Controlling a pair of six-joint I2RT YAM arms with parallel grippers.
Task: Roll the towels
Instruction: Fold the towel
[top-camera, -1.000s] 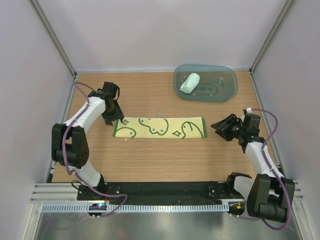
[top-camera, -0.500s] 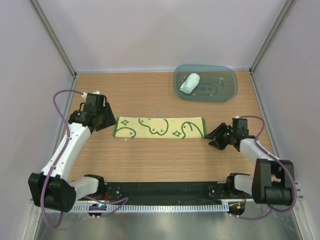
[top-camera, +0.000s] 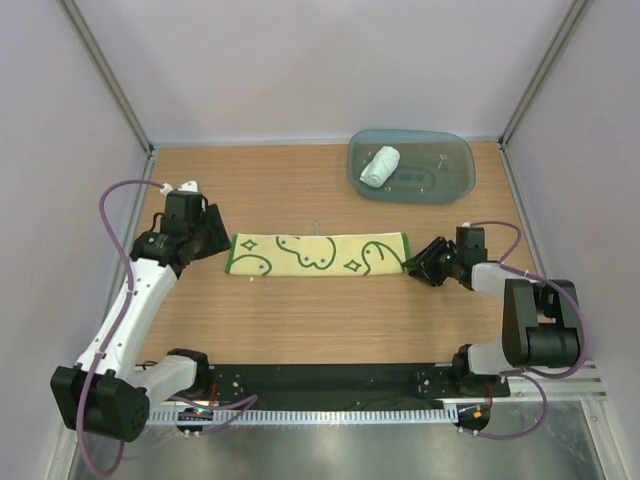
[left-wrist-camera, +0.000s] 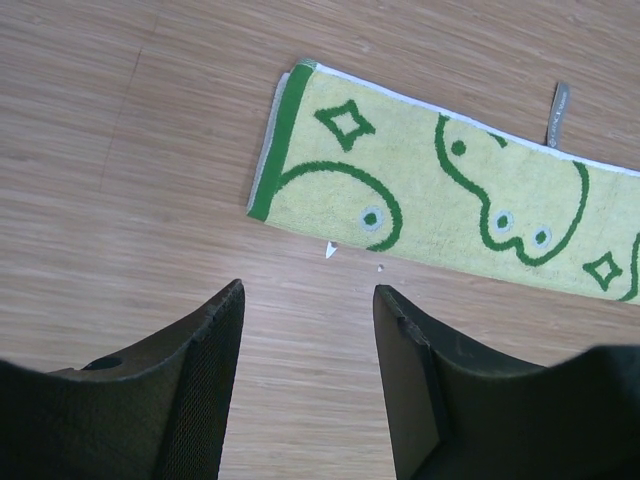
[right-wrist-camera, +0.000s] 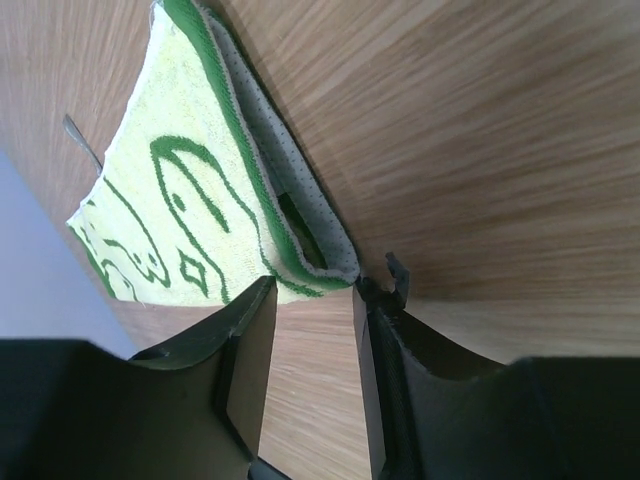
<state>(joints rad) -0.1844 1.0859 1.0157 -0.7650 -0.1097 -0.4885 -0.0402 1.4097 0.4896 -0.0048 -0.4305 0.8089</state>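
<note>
Yellow towel (top-camera: 320, 253) flat, stretched lengthwise in middle of counter (top-camera: 300, 310). My left gripper (left-wrist-camera: 310, 295) spread, nothing between fingers, high over wood just beside towel's left end. My right gripper (right-wrist-camera: 312, 292) at right end, fingers parted, curled-up green edge right at tips, not pinched. Pale towel (top-camera: 380, 165) rolled, lying in teal tray (top-camera: 450, 180) far right

Translucent teal tray (top-camera: 452, 186) — far right on the wooden table (top-camera: 300, 315).
</note>
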